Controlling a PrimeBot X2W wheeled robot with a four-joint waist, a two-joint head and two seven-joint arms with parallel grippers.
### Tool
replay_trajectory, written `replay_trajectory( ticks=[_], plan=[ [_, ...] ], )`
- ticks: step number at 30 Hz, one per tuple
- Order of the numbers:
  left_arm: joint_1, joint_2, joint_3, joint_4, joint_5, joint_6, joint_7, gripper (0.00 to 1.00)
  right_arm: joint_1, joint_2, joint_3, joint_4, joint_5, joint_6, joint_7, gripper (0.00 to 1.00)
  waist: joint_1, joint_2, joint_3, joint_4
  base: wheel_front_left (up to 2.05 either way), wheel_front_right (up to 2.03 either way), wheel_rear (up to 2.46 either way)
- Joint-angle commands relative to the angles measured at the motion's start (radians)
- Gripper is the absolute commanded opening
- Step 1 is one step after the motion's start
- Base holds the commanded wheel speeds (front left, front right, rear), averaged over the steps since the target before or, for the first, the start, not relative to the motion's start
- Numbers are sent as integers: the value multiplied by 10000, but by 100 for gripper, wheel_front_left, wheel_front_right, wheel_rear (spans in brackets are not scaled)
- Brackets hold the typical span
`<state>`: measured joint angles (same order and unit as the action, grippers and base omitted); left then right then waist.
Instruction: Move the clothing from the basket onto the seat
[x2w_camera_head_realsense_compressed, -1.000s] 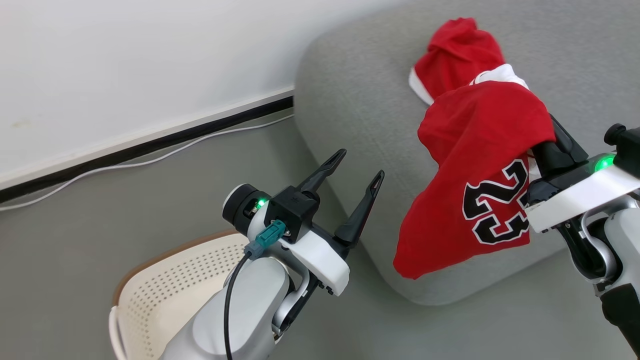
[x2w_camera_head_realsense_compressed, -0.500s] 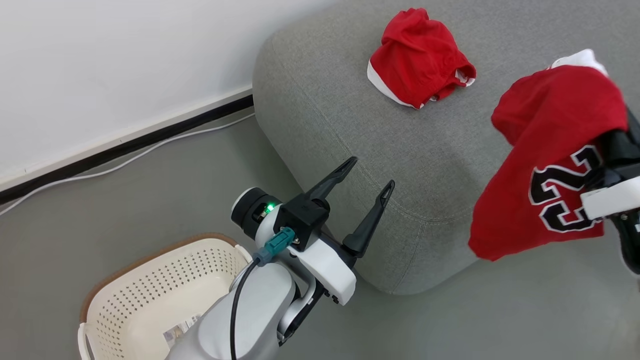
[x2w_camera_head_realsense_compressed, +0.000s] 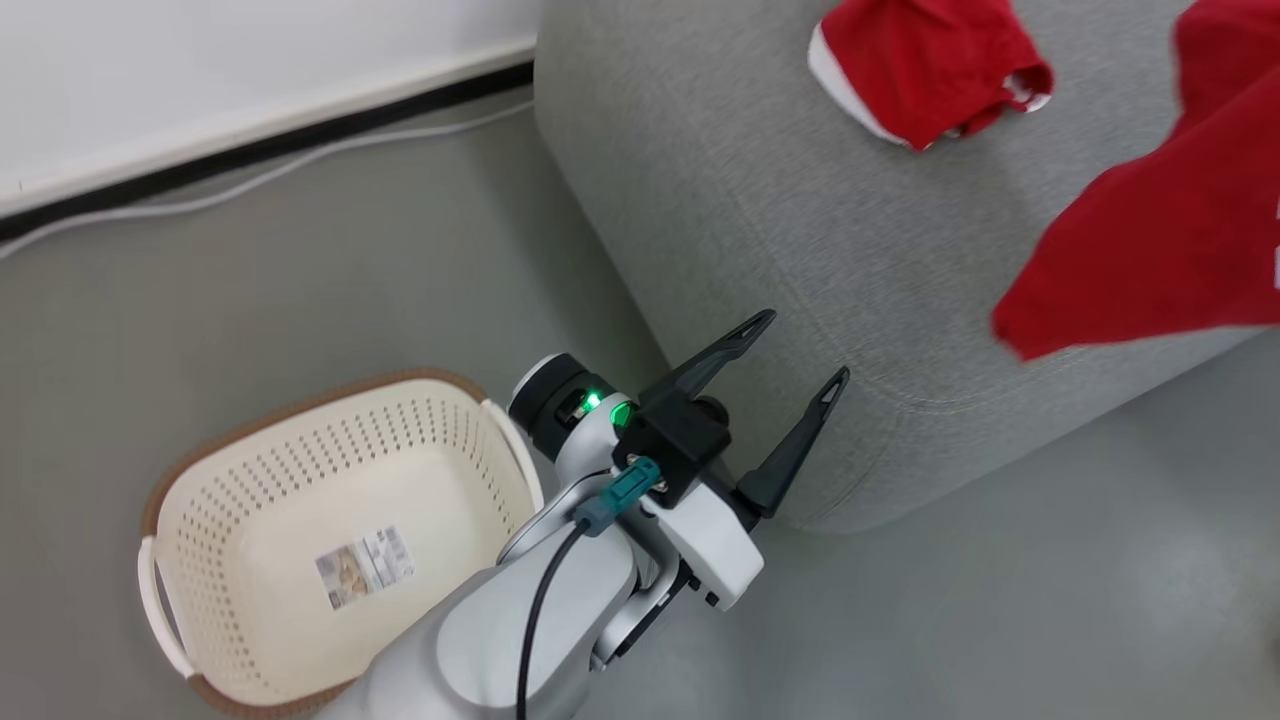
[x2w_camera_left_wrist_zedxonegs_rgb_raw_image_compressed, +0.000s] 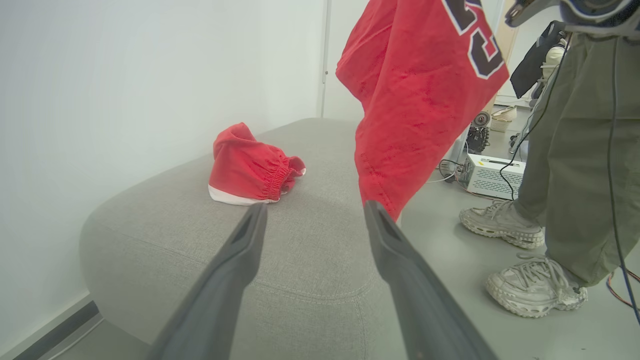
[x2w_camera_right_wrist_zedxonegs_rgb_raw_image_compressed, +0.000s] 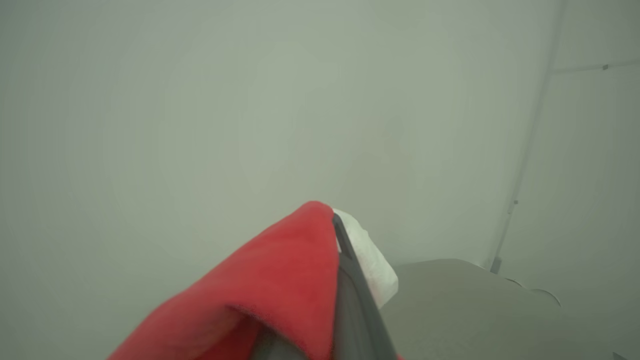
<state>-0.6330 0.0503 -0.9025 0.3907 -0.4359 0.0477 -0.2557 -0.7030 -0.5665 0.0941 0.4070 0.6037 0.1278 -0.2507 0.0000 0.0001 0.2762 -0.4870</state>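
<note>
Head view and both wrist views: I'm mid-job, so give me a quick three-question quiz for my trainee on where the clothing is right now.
1. True or false: a garment lies in the basket.
2. Where is the plain red garment? A on the seat; B in the basket; C held by a gripper.
3. Fill in: the jersey hangs from the ___ gripper.

Key:
1. False. The basket's bottom bears just a label sticker.
2. A.
3. Right. The right gripper is shut on the jersey, above the seat's edge. The left gripper is open and empty.
</note>
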Motion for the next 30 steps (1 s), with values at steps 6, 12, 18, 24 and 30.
replay_trajectory(
  ticks=[6, 12, 18, 24, 30],
  plan=[
    [-1124, -1, -632, -250, -291, 625, -61, 100, -1170, -985, -1017, 746, -99, 29, -111, 0, 0, -1, 1771, 1066, 0, 0, 0],
    [-1790, -1, -1496, -384, -390, 1175, -61, 100, -2372, -1811, -2010, 1442, -323, 29, -111, 0, 0, -1, 2966, 1897, 0, 0, 0],
    [-2481, -1, -2361, -975, -604, 1668, -61, 100, -3718, -2962, -2691, 2751, -997, 29, -111, 0, 0, -1, 3888, 3031, 0, 0, 0],
    [-2815, -1, -2903, -1482, -716, 2127, -61, 100, -4807, -3751, -3012, 4227, -1833, 29, -111, 0, 0, -1, 4543, 3783, 0, 0, 0],
    [-2976, -1, -3198, -1744, -702, 2378, -61, 100, -5551, -3604, -2853, 5220, -2644, 29, -111, 0, 0, -1, 5096, 4241, 0, 0, 0]
  ],
)
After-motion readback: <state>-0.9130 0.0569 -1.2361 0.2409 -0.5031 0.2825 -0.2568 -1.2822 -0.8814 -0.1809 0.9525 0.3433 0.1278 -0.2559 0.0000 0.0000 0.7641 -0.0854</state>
